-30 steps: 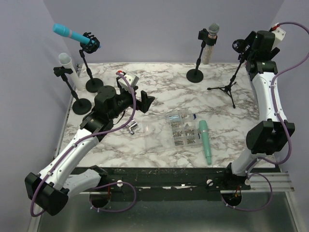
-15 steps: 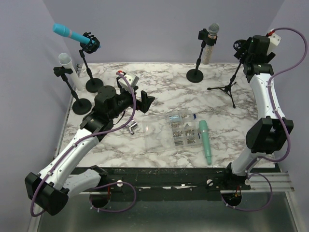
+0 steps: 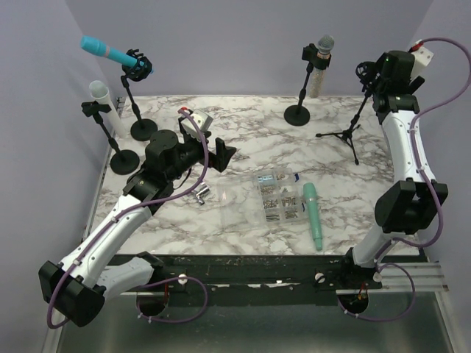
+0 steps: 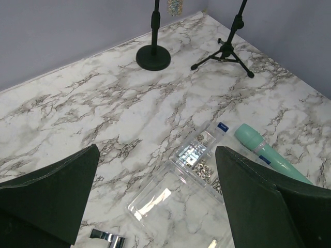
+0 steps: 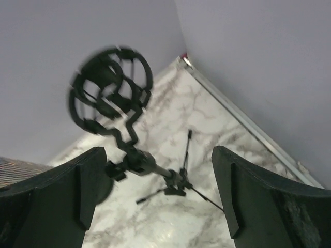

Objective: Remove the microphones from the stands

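Note:
A green microphone lies on the marble table, also in the left wrist view. The tripod stand at back right carries an empty black shock mount. In the right wrist view the mount sits above and left of my open, empty right gripper, apart from it. A cyan microphone, a white one and a glittery one sit in other stands. My left gripper is open and empty above the table's middle.
A clear plastic box of small metal parts lies open beside the green microphone, under my left gripper. A small chrome piece lies left of the box. Walls enclose the table at the back and both sides.
My right gripper has shifted slightly by the empty shock mount, first left, then back right. The left arm has not moved.

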`<move>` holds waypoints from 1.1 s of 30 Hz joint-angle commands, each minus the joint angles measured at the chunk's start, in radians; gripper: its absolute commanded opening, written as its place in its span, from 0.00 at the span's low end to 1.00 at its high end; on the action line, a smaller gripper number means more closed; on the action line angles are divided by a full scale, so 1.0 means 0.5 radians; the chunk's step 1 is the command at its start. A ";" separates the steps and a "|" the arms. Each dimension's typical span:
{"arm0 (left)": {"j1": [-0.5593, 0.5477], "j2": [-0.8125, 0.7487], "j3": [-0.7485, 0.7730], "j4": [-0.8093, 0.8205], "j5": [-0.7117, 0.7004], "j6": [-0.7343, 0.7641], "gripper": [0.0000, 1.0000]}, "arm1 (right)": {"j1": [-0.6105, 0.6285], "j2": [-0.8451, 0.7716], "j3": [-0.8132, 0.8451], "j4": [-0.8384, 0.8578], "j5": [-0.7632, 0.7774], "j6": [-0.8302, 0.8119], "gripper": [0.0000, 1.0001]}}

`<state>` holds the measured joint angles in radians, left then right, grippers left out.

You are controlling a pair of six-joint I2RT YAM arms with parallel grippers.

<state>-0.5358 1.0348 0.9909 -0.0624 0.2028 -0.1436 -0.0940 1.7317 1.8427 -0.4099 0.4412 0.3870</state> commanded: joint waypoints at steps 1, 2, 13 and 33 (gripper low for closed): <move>0.013 -0.009 0.060 -0.010 0.052 -0.010 0.99 | -0.016 0.001 -0.333 0.024 0.067 0.017 0.90; 0.014 -0.008 0.061 -0.010 0.054 -0.011 0.99 | -0.015 -0.007 -0.396 0.035 0.052 0.028 0.89; 0.013 -0.005 0.061 -0.009 0.060 -0.020 0.99 | -0.015 -0.086 -0.277 -0.011 -0.036 0.021 0.87; 0.010 0.009 0.308 -0.246 -0.080 -0.091 0.98 | -0.011 -0.126 -0.628 0.849 -1.774 0.285 0.95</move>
<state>-0.5358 1.0477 1.1587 -0.1776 0.2016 -0.2329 -0.0940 1.6756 1.5757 -0.2306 -0.1654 0.5163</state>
